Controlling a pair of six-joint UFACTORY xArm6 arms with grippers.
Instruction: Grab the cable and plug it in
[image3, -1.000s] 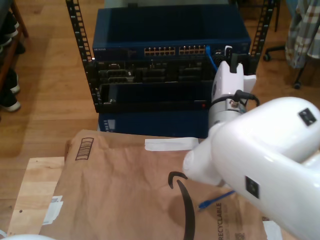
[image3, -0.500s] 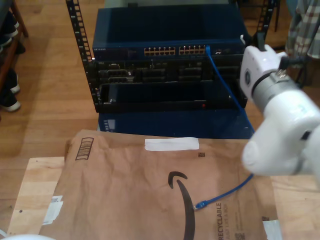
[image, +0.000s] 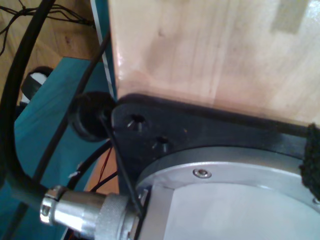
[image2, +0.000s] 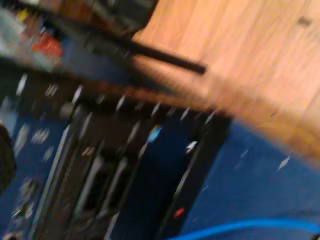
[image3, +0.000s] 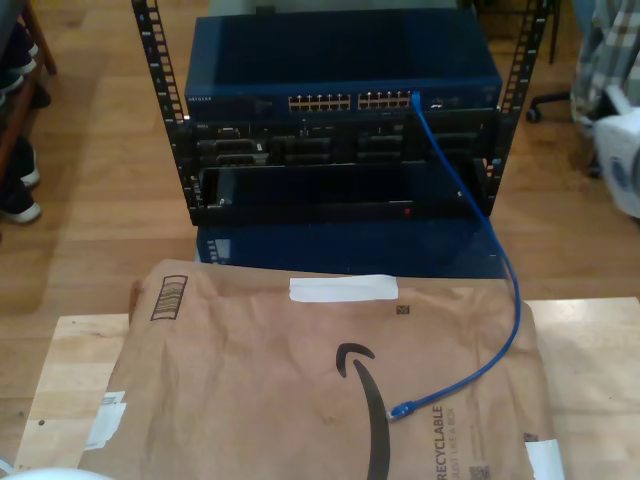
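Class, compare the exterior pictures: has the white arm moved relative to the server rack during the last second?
Yes. The white arm has swung from in front of the server rack to the exterior view's right edge, uncovering the blue cable.

Exterior view: taken from above and behind tabletop (image3: 75, 370), faced forward and down toward equipment rack (image3: 340, 130) on wooden floor; whole scene seen from moderate distance.

First wrist view: pressed very close to black base plate (image: 200, 132) and pale wood edge; thick black cable (image: 15, 125) seen alongside.

Second wrist view: blurred, tilted, held near rack front (image2: 100, 165).

Shared by second wrist and exterior views: rack, blue cable (image3: 490, 240) (image2: 240, 229), floor.
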